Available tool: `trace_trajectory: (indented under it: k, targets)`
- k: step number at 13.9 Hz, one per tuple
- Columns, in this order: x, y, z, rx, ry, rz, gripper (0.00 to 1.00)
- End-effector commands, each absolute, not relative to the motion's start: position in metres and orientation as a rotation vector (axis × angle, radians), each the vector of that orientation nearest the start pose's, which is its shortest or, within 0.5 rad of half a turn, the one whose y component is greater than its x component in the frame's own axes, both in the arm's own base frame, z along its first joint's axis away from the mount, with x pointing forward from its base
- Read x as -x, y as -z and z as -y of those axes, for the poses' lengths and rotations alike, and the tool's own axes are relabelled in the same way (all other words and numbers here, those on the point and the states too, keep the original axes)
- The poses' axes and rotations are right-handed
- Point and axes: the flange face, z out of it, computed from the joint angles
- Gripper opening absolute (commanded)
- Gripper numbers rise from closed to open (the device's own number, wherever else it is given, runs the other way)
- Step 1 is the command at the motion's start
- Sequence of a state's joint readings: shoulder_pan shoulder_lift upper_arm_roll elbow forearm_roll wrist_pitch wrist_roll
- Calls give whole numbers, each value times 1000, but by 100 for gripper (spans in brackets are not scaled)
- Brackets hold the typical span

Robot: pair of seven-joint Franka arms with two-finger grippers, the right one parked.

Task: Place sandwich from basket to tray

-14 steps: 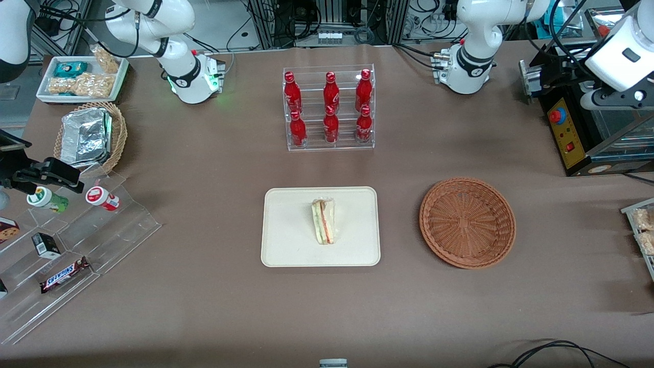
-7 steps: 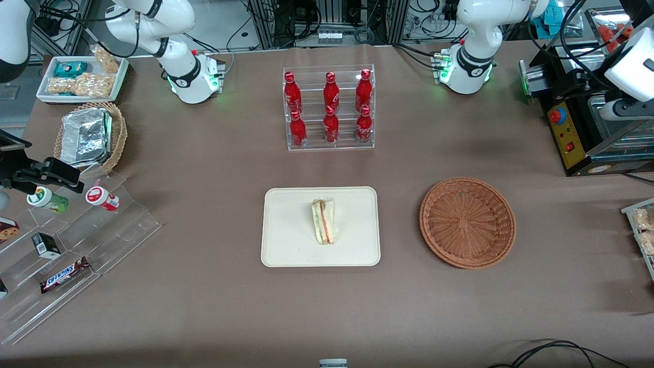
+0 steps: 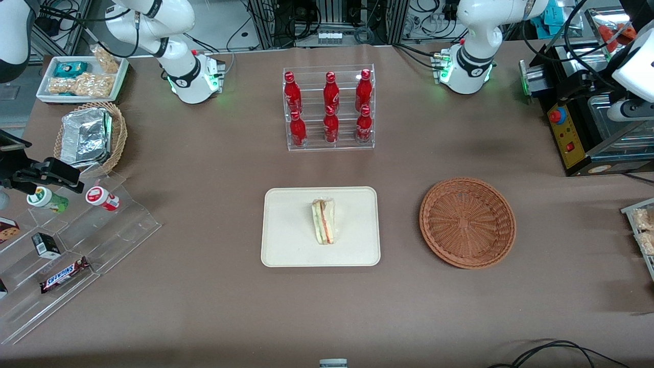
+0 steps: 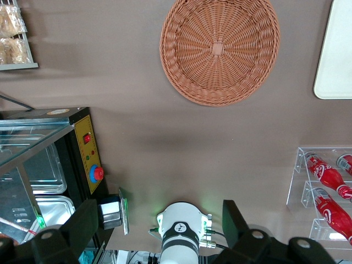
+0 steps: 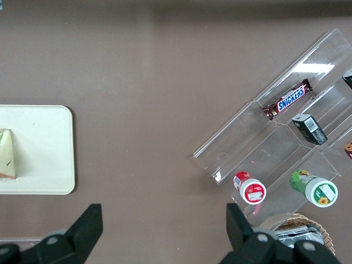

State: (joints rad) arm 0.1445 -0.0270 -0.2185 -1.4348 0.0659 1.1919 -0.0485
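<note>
A brown paper-covered surface [image 3: 204,306] fills the front view; farthest from that camera are aluminium framing and tangled cables. Nearest, the cream tray [image 3: 286,245] carries the wrapped wedge sandwich [image 3: 324,221], which lies just past the tray's centre. The reddish-brown wicker basket [image 3: 467,222] sits at 3 o'clock from the tray, apart from it. Farther off, at 12 o'clock from the tray, an acrylic rack [image 3: 330,143] holds six red cola bottles [image 3: 331,92].

The front view shows the whole sandwich. The left wrist view catches only a tray corner and the basket, but shows the hand [image 4: 160,212], its fingers [image 4: 91,217] spread wide with nothing between them.

The hand hangs high over the working arm's end of the surface, above the control box [image 3: 564,135], roughly 2 o'clock from the sandwich and well apart from it.
</note>
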Motion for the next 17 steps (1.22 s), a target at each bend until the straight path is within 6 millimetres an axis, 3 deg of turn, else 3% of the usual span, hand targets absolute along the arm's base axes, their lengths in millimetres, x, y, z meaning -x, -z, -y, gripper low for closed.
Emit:
trace_trajectory:
  k: [1,8,11,17]
  targets:
    - [-502,-675,33,3046,-301,-3,100]
    - [-507,-671,35,3051,-270,-13,100]
    - [-518,-656,33,3057,-224,-14,100]
    - [-521,-656,34,3060,-199,-25,100]
